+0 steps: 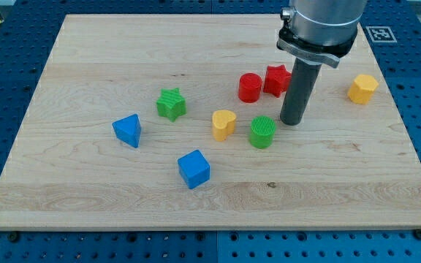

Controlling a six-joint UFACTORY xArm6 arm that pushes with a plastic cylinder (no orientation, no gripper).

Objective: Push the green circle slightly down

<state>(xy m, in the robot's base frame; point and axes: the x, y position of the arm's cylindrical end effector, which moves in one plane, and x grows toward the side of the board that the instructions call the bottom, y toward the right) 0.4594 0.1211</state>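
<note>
The green circle (262,131) is a ribbed green cylinder near the middle of the wooden board (86,197). My tip (291,122) stands on the board just to the upper right of the green circle, a small gap apart from it. The dark rod rises from the tip to the arm's grey body at the view's top.
A yellow heart (224,124) lies left of the green circle. A red cylinder (250,87) and a red star (275,79) sit above it, beside the rod. A green star (171,104), a blue triangle-like block (128,130), a blue cube (194,169) and a yellow hexagon (362,88) are spread around.
</note>
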